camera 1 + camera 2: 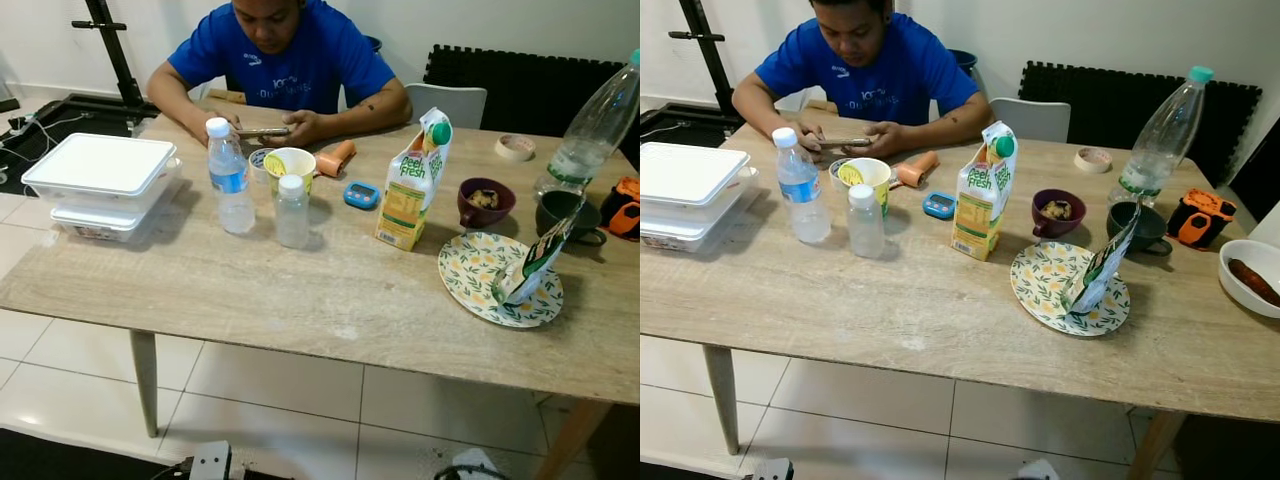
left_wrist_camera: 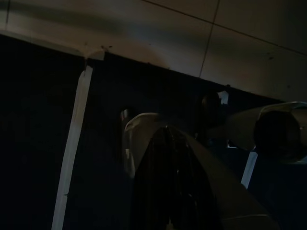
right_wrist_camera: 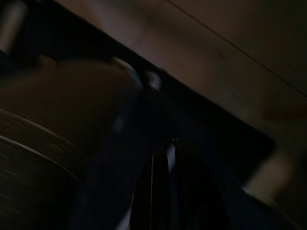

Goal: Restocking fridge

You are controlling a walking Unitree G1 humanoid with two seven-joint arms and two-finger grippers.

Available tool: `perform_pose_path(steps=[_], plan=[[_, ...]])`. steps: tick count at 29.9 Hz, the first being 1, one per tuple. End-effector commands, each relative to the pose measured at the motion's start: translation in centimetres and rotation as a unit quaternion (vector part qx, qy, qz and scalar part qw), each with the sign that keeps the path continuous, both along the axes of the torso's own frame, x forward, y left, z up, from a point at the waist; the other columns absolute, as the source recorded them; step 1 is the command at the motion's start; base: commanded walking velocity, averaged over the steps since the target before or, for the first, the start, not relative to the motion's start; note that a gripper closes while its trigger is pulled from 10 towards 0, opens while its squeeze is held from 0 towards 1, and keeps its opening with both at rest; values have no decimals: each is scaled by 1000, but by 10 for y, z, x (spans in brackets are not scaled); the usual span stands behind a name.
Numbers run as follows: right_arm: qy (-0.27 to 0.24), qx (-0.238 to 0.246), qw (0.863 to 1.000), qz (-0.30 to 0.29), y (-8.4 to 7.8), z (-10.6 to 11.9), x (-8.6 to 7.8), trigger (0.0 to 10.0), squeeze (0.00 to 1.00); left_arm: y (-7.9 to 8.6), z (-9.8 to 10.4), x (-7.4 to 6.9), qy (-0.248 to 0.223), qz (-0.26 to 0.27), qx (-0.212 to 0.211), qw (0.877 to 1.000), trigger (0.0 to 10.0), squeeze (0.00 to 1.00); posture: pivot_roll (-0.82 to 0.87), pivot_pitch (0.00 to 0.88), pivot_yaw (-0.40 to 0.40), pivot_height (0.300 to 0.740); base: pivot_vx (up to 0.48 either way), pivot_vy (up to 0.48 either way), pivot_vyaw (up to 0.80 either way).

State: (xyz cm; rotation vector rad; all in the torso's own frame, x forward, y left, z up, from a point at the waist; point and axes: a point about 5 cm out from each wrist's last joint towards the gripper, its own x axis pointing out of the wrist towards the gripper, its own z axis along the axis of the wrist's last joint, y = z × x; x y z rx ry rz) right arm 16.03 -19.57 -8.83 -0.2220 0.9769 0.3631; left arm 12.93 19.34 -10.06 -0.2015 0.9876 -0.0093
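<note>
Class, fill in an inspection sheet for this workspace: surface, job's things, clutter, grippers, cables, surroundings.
Surface: wooden table, crowded.
Job's things: juice carton, upright; two small water bottles; large bottle; stacked white containers.
Clutter: patterned plate with a packet; maroon bowl; tape roll; yellow cup.
Grippers: left gripper and right gripper hang idle in the dark.
Cables: some on floor.
Surroundings: seated person; tiled floor.

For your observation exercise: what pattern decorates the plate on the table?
Yellow-and-green leaf print on the plate, clearest in the right eye view.
</note>
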Motion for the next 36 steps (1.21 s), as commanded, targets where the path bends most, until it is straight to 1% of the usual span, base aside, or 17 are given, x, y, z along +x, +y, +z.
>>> perform_pose_path(steps=[1,2,3,4,5,6,7,9,11,15,17,19,24,25,28,31,36], plan=[[-8,19,1000,-4,1,2,3,10000,0,8,-4,-13,23,19,9,1000,10000,0,-40,102,-49,740,0,0,0],[-13,7,1000,5,0,4,7,10000,0,15,-2,-10,16,53,16,998,10000,0,-41,100,-52,740,0,0,0],[-13,7,1000,5,0,4,7,10000,0,15,-2,-10,16,53,16,998,10000,0,-41,100,-52,740,0,0,0],[-14,-17,1000,5,-5,4,9,10000,0,27,1,-8,6,106,26,994,10000,0,-40,100,-53,740,0,0,0],[-7,-58,998,-17,-15,4,9,10000,0,50,8,-4,-19,213,39,976,10000,0,-37,100,-55,740,0,0,0],[-7,-58,998,-17,-15,4,9,10000,0,50,8,-4,-19,213,39,976,10000,0,-37,100,-55,740,0,0,0],[5,-81,996,-41,-25,3,4,10000,0,69,14,-1,-38,272,47,960,10000,0,-37,100,-55,740,0,0,0],[17,-93,994,-49,-30,1,-1,10000,0,81,18,0,-48,295,53,953,10000,0,-34,99,-55,740,0,0,0],[21,-96,994,-48,-31,0,-3,10000,0,84,20,0,-51,302,56,950,10000,0,-34,99,-55,740,0,0,0],[32,-98,993,-56,-34,-1,-10,10000,0,94,23,-2,-52,317,68,944,10000,0,-32,100,-52,740,0,0,-781],[45,-98,992,-62,-37,-4,-18,10000,0,103,24,-6,-48,339,74,937,10000,0,-32,100,-52,740,0,0,-778],[52,-98,992,-66,-37,-6,-23,10000,0,104,24,-8,-45,346,75,934,10000,0,-34,100,-47,740,0,0,-778],[59,-100,991,-67,-37,-8,-28,10000,0,102,22,-11,-36,346,74,935,10000,0,-34,100,-46,740,0,0,-780],[62,-103,991,-67,-37,-8,-29,10000,0,91,15,-18,-15,334,68,940,10000,0,-34,100,-46,740,0,0,-781],[61,-104,990,-68,-37,-8,-29,10000,0,83,10,-24,1,324,63,944,10000,0,-38,100,-43,740,0,0,-781],[55,-105,990,-72,-38,-7,-28,10000,0,80,9,-26,7,321,61,945,10000,0,-38,100,-43,740,0,0,-781],[48,-110,990,-68,-39,-6,-25,10000,0,81,8,-31,11,331,62,942,10000,0,-33,102,-49,740,0,0,0]])
